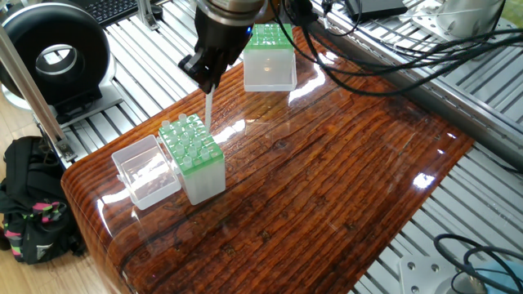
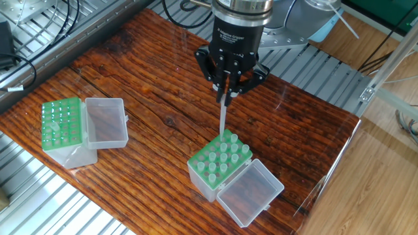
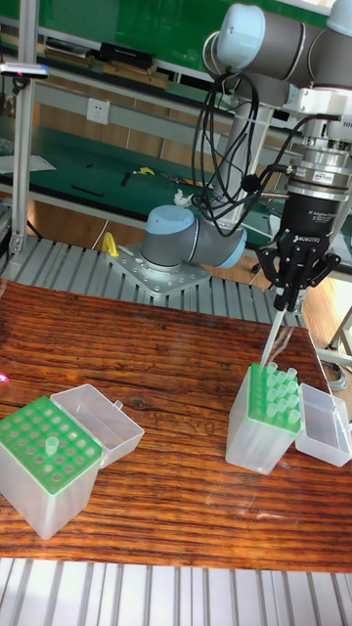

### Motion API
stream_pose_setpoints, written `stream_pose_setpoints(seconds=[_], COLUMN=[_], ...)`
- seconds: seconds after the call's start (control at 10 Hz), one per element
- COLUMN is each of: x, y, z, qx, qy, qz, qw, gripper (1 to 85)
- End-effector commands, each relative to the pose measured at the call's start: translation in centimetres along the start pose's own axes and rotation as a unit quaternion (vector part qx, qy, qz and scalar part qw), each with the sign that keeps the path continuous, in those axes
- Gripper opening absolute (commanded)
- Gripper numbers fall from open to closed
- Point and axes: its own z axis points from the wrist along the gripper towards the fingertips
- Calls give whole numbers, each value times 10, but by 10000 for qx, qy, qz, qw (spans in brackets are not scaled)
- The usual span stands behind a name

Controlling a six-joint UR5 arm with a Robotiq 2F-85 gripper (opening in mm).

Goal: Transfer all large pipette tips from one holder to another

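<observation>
My gripper is shut on a large pipette tip that hangs point down. Its point is just above the far corner of a green-topped holder, which is filled with several whitish tips. The other holder stands apart at the table's other end. Its green grid is mostly bare holes, with one tip standing in it.
Each holder has a clear hinged lid lying open beside it. A black round device and a bag sit off the table's end. Cables run along the far side. The arm's base is behind the table.
</observation>
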Motion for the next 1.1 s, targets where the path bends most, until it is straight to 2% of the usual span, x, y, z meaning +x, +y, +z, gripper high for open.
stream_pose_setpoints(seconds=[0.0,0.6,1.0], x=[3,1,1], y=[6,7,5], z=[0,6,7], qx=[-89,-107,-82], qy=[41,14,42], qz=[58,71,10], qw=[9999,9999,10000], gripper=[10,10,110])
